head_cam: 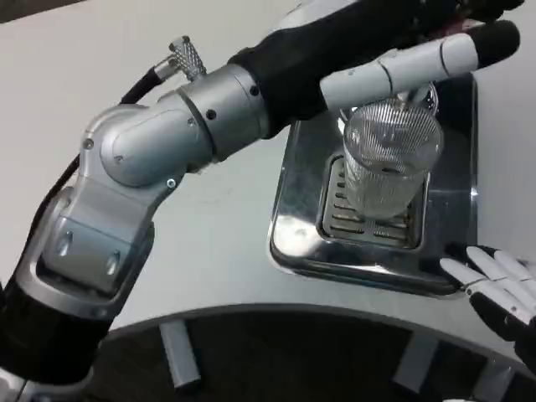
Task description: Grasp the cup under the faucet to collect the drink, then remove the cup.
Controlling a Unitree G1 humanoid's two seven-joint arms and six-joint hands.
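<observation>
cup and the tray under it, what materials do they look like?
Cup: clear ribbed glass or hard plastic, since the grille shows through it; which one I cannot tell. Tray: polished metal, likely stainless steel, with mirror-like reflections and a slotted drain grille.

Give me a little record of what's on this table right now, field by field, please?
cup: clear ribbed cup, upright over the slotted grate
drip tray: shiny metal tray on the white table
left robot hand: left robot hand reaches across above the cup; it is not gripping the cup
right robot hand: right robot hand beside the tray's near right corner, fingers apart, holding nothing
drink in cup: cannot tell
</observation>
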